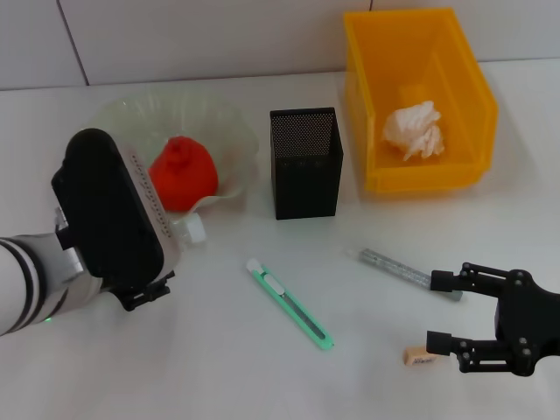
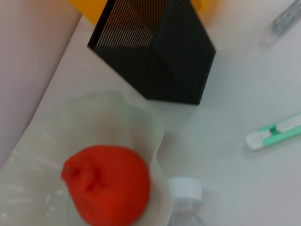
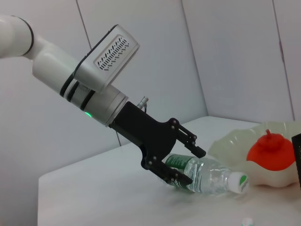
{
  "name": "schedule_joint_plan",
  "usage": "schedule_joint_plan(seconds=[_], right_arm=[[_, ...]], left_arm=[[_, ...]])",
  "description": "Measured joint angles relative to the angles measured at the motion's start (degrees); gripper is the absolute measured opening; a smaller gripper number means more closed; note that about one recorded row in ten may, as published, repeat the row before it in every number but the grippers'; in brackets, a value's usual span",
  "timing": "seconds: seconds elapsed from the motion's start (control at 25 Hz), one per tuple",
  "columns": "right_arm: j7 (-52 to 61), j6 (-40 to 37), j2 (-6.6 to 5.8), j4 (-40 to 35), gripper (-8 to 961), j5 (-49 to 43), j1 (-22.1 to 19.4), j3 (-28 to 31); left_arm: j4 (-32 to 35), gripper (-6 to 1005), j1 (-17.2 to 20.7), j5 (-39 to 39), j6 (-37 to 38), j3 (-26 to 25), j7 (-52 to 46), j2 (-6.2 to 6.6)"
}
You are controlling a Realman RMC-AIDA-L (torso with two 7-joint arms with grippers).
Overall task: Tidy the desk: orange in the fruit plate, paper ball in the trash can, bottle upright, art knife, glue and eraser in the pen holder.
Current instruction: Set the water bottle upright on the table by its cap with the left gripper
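- The bottle (image 3: 207, 175) is seen lying on its side near the table's left edge, cap toward the fruit plate (image 1: 232, 144).
- The left pincer (image 3: 188, 165) is part open above the bottle's body.
- The right pincer (image 1: 446, 311) is held open, well apart.

I read this as a lab test bench dressed up as an office desk. I see a bare white table (image 1: 219, 367) against plain white panelled walls (image 3: 225, 52), with a mesh pen holder (image 1: 304, 163), an orange plastic bin (image 1: 420, 101) and stationery laid out apart from each other, staged rather than used.
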Motion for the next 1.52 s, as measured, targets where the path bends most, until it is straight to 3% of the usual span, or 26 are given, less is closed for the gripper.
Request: schedule_joint_plan(seconds=[0.68,0.88,1.04,1.08,1.32,1.52], right_arm=[[0.6,0.0,-0.11,-0.1,831,-0.6,0.3,0.0],[1.1,0.0,-0.12,-0.3,831,-0.6,0.4,0.0],[1.2,0.0,-0.11,-0.4,831,-0.6,0.6,0.0],[1.2,0.0,-0.11,-0.5,831,-0.6,0.7,0.0],[1.4,-0.1,-0.10,-0.5,831,-0.7,0.9,0.0],[1.6,-0.1,-0.10,-0.5,831,-0.8,1.3,-0.1]], left_arm=[[0.0,635,-0.8,0.0,4.8,-1.2,0.6,-0.02],[1.5,634,-1.4,-0.1,9.3,0.0,0.9,-0.01],[3.4,634,-0.3,-0.2,7.5,-0.7,1.3,0.00],[3.7,634,-0.2,-0.1,6.3,-3.0,1.4,0.04],[-0.4,634,-2.6,0.0,5.8,-8.0,1.4,-0.01],[-5.4,634,-5.5,-0.1,6.0,-8.6,1.4,-0.01]])
